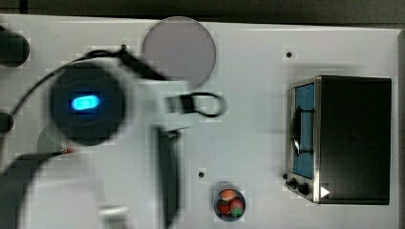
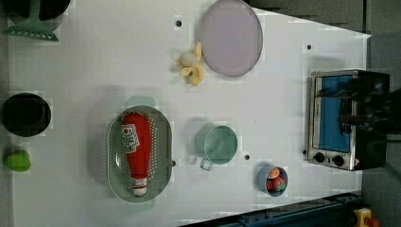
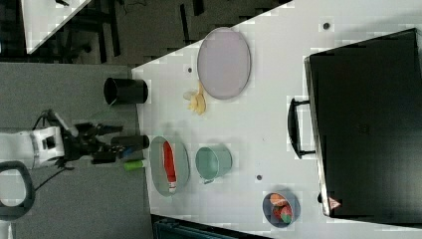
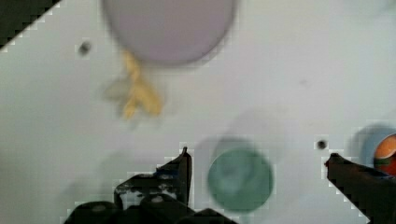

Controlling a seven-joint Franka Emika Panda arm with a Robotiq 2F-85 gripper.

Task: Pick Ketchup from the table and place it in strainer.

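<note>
**Ketchup seated in strainer: clear the arm and verify placement**

1. Gripper condition. In the wrist view the gripper (image 4: pixel 257 161) has its two dark fingers (image 4: pixel 180 170) spread wide apart with nothing between them. The round teal cup (image 4: pixel 240 179) lies on the table beyond the gap, not in the grasp. In the right view the gripper (image 3: pixel 124 148) sits high above the table, near the strainer end.

2. Task object. The ketchup (image 2: pixel 135 152) lies lengthwise inside the strainer (image 2: pixel 113 156), label up, its white cap toward the left view's bottom edge. Its body rests on the perforated floor and stays within the rim. By this evidence, the placement step looks complete.

3. Procedure for the step in hand. What remains is judged to be retreat. Lift straight away from the strainer, keeping the fingers spread so neither tip catches the bottle or the basket rim. Avoid sideways sweep toward the cup (image 2: pixel 216 144), which stands just beside the strainer. Confirm that the bottle does not roll against the wall.

4. Containers, near to far.
- Strainer: holds the ketchup only.
- Cup: interior appears empty.
- Small bowl (image 2: pixel 273 180): holds red, orange and green pieces.
- Toaster oven (image 2: pixel 338 118): door shut; contents cannot be told.
- Pale round plate (image 2: pixel 230 37): bare, with a banana-like yellow toy (image 2: pixel 191 66) just beside it.
</note>
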